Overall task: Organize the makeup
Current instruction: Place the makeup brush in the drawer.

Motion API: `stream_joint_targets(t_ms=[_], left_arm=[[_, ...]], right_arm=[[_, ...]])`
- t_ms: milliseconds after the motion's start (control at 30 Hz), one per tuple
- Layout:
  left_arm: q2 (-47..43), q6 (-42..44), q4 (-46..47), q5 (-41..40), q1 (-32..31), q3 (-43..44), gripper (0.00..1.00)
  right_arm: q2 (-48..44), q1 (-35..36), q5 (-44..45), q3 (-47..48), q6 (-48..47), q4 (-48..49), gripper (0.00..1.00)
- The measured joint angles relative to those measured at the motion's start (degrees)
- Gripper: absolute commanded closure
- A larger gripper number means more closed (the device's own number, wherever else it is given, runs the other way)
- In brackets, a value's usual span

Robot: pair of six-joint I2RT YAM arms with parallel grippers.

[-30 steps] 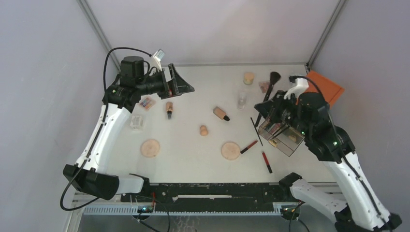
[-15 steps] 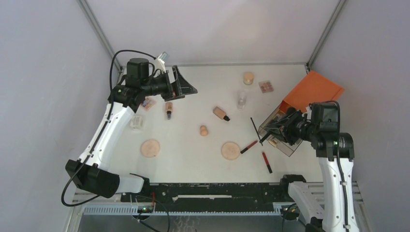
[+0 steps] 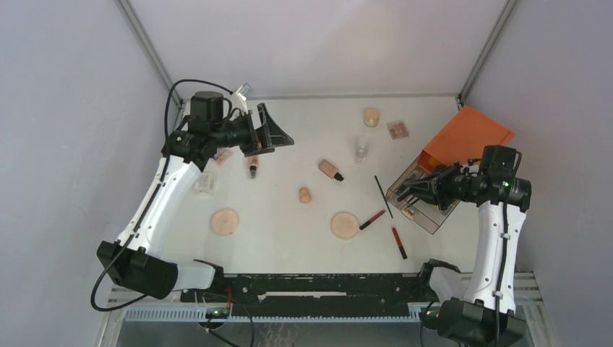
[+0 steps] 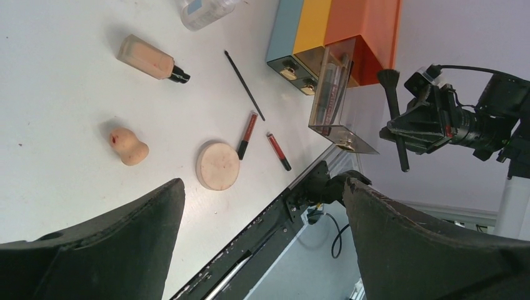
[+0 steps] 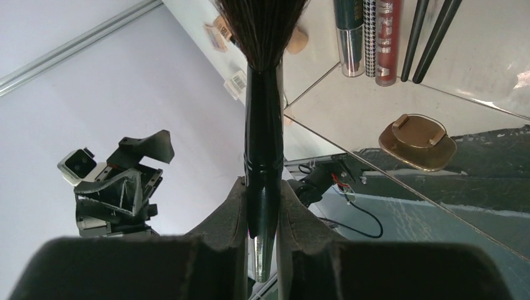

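Observation:
My right gripper [image 3: 418, 189] is shut on a thick black powder brush [image 5: 263, 150], held over the clear drawer [image 3: 428, 211] that is pulled out of the orange-topped box [image 3: 466, 136]. The drawer holds tubes [image 5: 369, 37] and thin black brushes [image 5: 431, 34]. My left gripper [image 3: 278, 134] is open and empty, raised over the back left. On the table lie a peach bottle [image 3: 330, 170], a small bottle [image 3: 253, 163], a beige sponge [image 3: 305, 195], two tan discs [image 3: 224, 221] [image 3: 345, 225], two red pencils [image 3: 372, 219] [image 3: 399, 242] and a thin black brush [image 3: 383, 196].
A clear bottle [image 3: 361, 150], a round tan jar [image 3: 371, 116] and a small palette [image 3: 397, 129] stand at the back. Another palette [image 3: 220, 154] and a clear box [image 3: 205, 182] lie below the left arm. Grey walls enclose three sides.
My right arm has swung back to the right and turned, bringing the powder brush from level over the back to upright over the clear drawer. My left gripper shifted slightly.

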Motion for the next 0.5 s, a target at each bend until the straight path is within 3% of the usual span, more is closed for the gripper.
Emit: stream_joint_targets(t_ms=[500], left_arm=[[0.02, 0.85, -0.68, -0.52, 0.00, 0.00, 0.00]], right_arm=[[3.10, -3.32, -5.14, -8.11, -3.41, 2.73, 0.98]])
